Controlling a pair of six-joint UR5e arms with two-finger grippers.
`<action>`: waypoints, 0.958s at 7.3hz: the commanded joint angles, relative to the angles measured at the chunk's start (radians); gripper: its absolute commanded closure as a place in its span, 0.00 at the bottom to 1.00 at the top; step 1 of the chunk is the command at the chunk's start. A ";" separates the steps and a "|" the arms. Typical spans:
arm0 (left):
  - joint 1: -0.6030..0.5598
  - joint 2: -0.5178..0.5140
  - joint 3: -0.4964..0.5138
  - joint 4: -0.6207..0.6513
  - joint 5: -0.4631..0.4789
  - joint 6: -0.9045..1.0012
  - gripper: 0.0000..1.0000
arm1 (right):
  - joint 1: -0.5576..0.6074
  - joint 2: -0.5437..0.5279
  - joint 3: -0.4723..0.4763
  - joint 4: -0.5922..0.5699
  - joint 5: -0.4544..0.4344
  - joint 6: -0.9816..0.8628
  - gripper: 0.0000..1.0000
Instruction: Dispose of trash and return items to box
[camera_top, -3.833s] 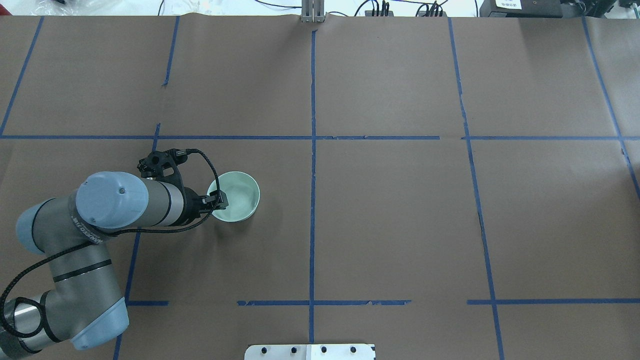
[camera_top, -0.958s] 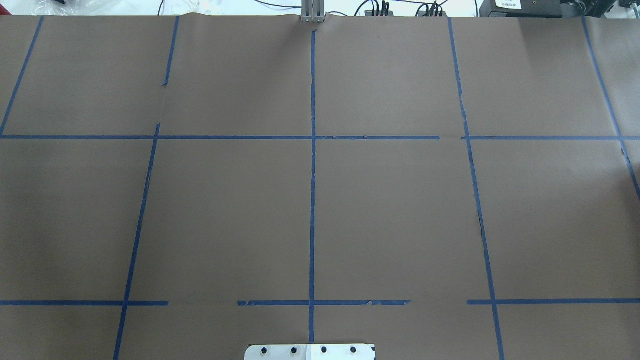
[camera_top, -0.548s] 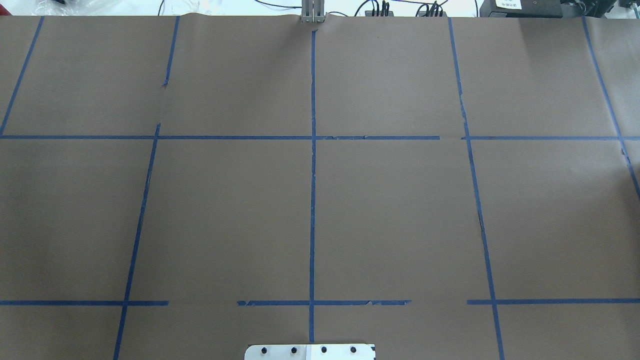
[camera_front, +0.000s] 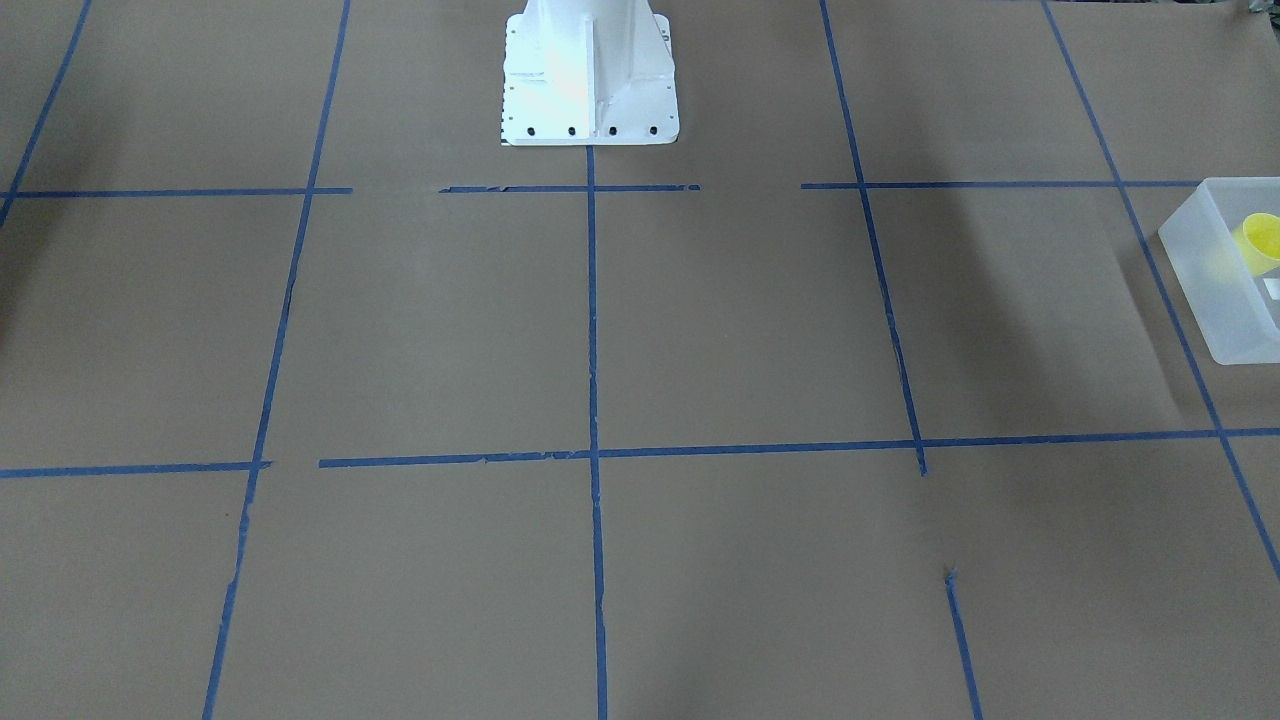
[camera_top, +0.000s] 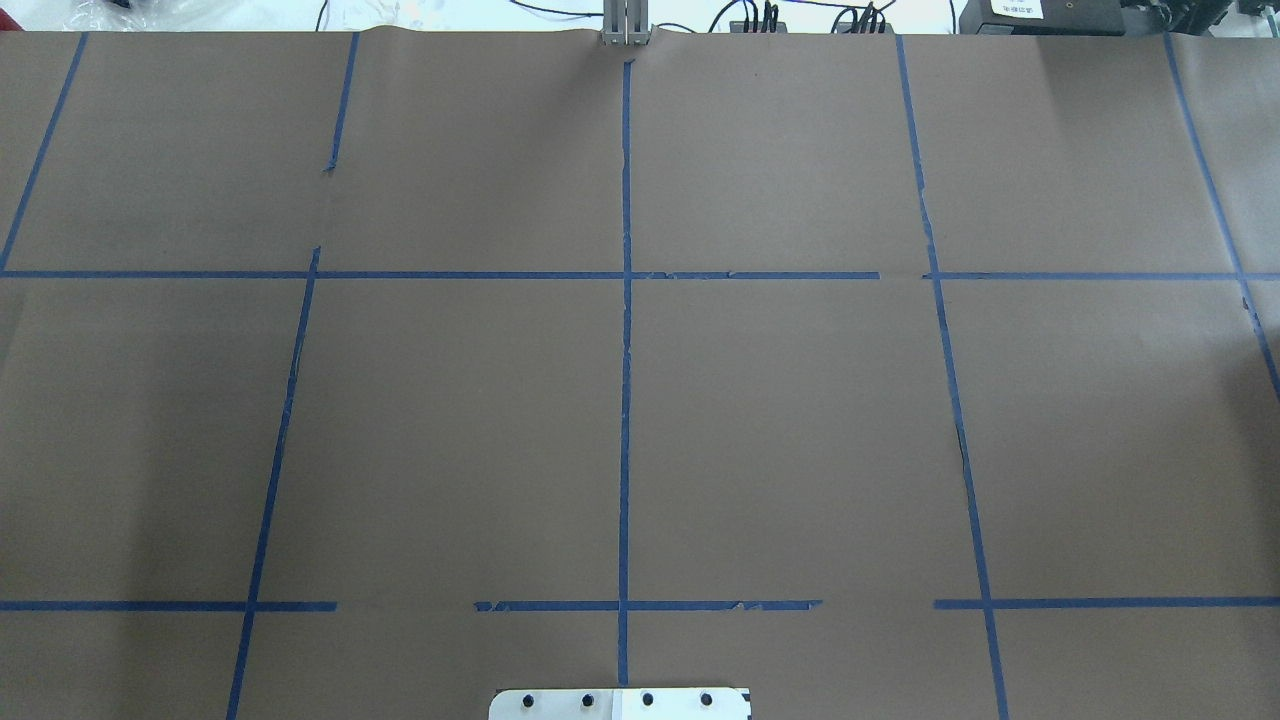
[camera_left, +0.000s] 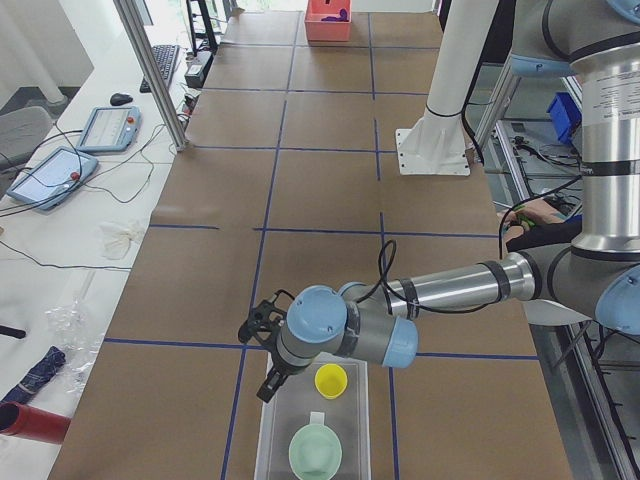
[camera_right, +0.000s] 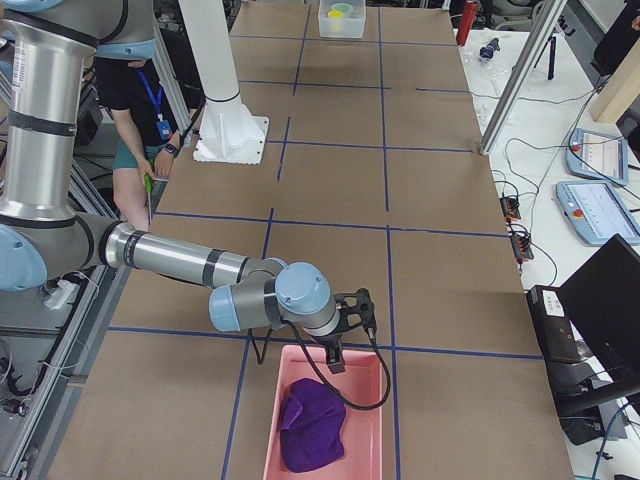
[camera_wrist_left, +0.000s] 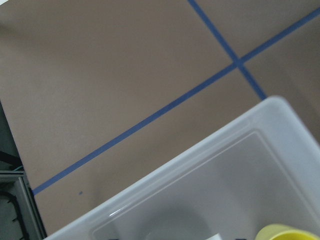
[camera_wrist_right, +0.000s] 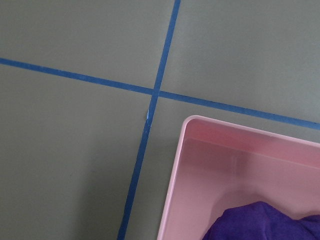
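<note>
The box (camera_left: 356, 430), a frosted translucent bin, stands at the left end of the table. It holds the yellow cup (camera_left: 331, 380) upright and the mint-green bowl (camera_left: 315, 452) beside it. The box (camera_front: 1215, 290) and cup (camera_front: 1258, 240) also show at the right edge of the front-facing view. My left gripper (camera_left: 268, 386) hangs just above the box's far corner; it is open. The left wrist view shows the box (camera_wrist_left: 225, 185) and the cup's rim (camera_wrist_left: 287, 232), no fingers. My right gripper (camera_right: 337, 362) hovers over the edge of a pink bin; its state cannot be told.
The pink bin (camera_right: 365, 420) at the table's right end holds a purple cloth (camera_right: 308, 425), also seen from the right wrist (camera_wrist_right: 260, 222). The white robot base (camera_front: 590, 70) stands at the near edge. An operator (camera_right: 135, 110) sits behind the robot. Neither arm shows in the overhead view.
3.8 s ago my left gripper was at the bowl's rim on the table. Since then, arm and bowl have gone from the overhead view; the bowl now lies in the box.
</note>
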 joint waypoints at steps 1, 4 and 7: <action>0.009 0.090 -0.034 0.044 -0.184 -0.044 0.00 | -0.091 -0.015 0.000 -0.033 -0.016 -0.006 0.00; 0.076 0.120 -0.064 0.096 -0.055 -0.059 0.00 | -0.051 0.003 0.066 -0.224 0.053 -0.001 0.00; 0.127 0.105 -0.147 0.159 -0.025 -0.223 0.00 | -0.037 -0.009 0.214 -0.397 0.030 0.001 0.00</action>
